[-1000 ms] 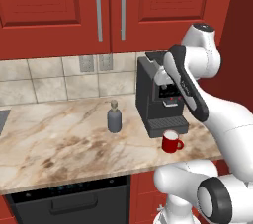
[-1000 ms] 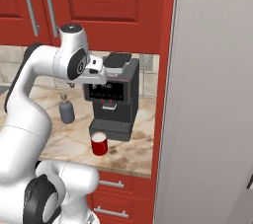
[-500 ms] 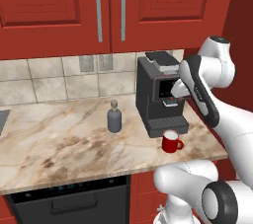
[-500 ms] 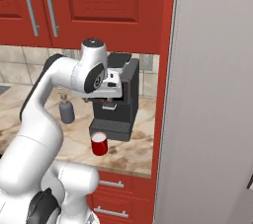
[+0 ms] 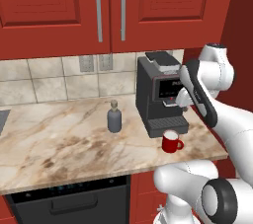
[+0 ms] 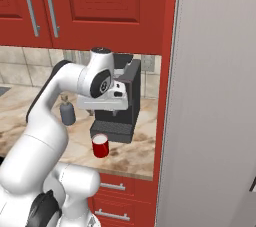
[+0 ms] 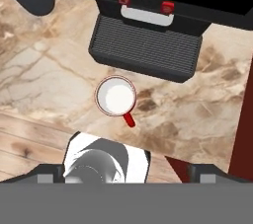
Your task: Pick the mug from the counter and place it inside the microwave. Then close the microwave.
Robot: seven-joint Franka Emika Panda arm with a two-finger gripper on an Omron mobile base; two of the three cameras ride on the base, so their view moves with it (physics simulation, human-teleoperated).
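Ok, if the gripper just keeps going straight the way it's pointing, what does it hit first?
Most likely the mug: the hand view looks straight down on it, upright on the counter just in front of the coffee machine's drip tray. Depth is unclear.

The mug (image 7: 116, 96) has open room above; the coffee machine (image 5: 159, 94) stands close behind it; the soap bottle (image 5: 114, 117) is far off.

One red mug (image 5: 170, 142) is sitting on the counter (image 5: 64, 144), along with one black coffee machine (image 5: 159, 100) and one grey soap dispenser bottle (image 5: 114, 117). Two long metal handles (image 5: 98, 10) are hanging on the red cabinet doors (image 5: 54, 11) above, and two wall outlets (image 5: 87, 63) are showing on the tiles.
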